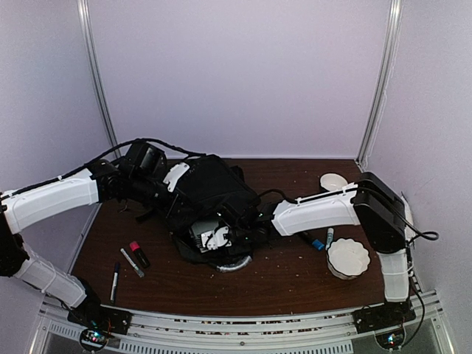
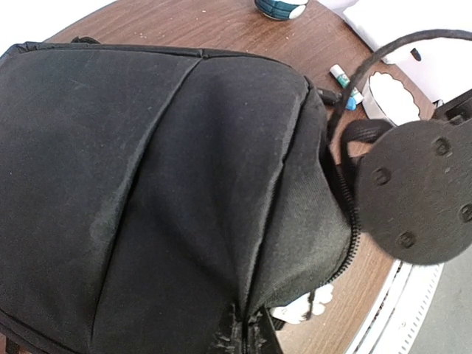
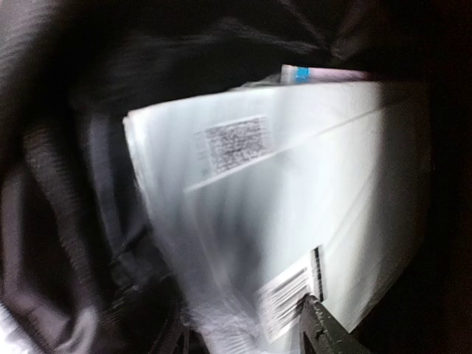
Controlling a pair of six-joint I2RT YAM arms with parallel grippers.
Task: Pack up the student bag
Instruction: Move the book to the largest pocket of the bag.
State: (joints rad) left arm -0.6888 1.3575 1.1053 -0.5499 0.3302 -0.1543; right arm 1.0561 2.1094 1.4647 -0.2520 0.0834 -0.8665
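The student bag (image 1: 210, 195), a large black backpack, lies in the middle of the table with its opening towards the near edge and its grey handle (image 1: 234, 264) in front. It fills the left wrist view (image 2: 147, 184). My left gripper (image 1: 164, 183) is by the bag's opening, shut on a fold of the bag's fabric (image 2: 247, 335). My right gripper (image 1: 240, 227) is inside the bag's opening. In the right wrist view its fingers (image 3: 324, 332) stand apart, and the end of a white plastic packet (image 3: 280, 184) with barcode labels lies between them. The packet also shows in the top view (image 1: 214, 237).
Left of the bag lie a grey marker (image 1: 133, 262), a red-capped item (image 1: 139, 254) and a dark pen (image 1: 116, 280). On the right are a scalloped white bowl (image 1: 347, 258), a second white bowl (image 1: 333, 181) and a blue-capped marker (image 1: 329, 237). The walls stand close around.
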